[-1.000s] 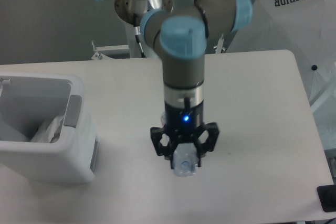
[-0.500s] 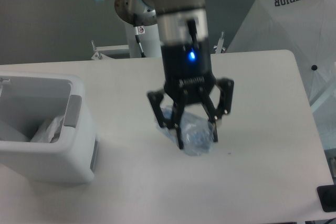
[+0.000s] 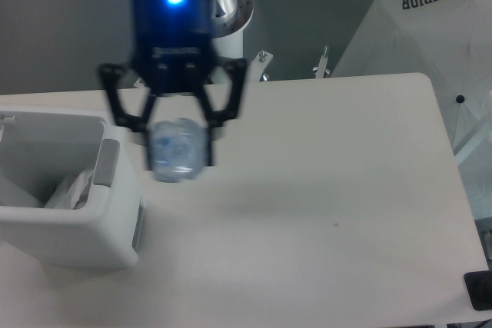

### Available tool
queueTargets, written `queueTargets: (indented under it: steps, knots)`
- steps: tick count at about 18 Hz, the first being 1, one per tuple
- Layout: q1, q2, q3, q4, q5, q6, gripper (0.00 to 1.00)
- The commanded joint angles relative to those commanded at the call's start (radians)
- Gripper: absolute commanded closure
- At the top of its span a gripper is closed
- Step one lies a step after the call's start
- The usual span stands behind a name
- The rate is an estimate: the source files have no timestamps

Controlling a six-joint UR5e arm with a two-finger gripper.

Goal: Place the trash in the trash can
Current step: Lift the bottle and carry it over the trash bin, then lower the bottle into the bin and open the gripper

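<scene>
One white flat table (image 3: 323,190) fills most of the frame. One white boxy plastic trash can (image 3: 69,197) with rounded corners and a grey side panel stands at the left edge, with one wrinkly clear plastic bag (image 3: 71,188) lying inside. One black two-finger gripper (image 3: 178,155), blurred, is in the upper left, pinching one small clear plastic bottle (image 3: 177,150) in the air just right of the can. Half a second ago both were lower, over the table's middle.
</scene>
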Motion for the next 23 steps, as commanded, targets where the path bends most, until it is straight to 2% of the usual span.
queueTargets:
  steps: [6, 11, 13, 18, 23]
  knots:
    - [-0.103, -0.035, -0.009, 0.0, 0.0, -0.009, 0.4]
    - [-0.143, -0.038, -0.078, 0.0, 0.002, -0.008, 0.4]
    - [-0.154, -0.035, -0.103, 0.0, 0.002, -0.006, 0.4]
    - [-0.166, -0.037, -0.109, 0.0, 0.002, -0.008, 0.4]
    - [-0.166, -0.035, -0.161, 0.0, 0.002, -0.002, 0.38]
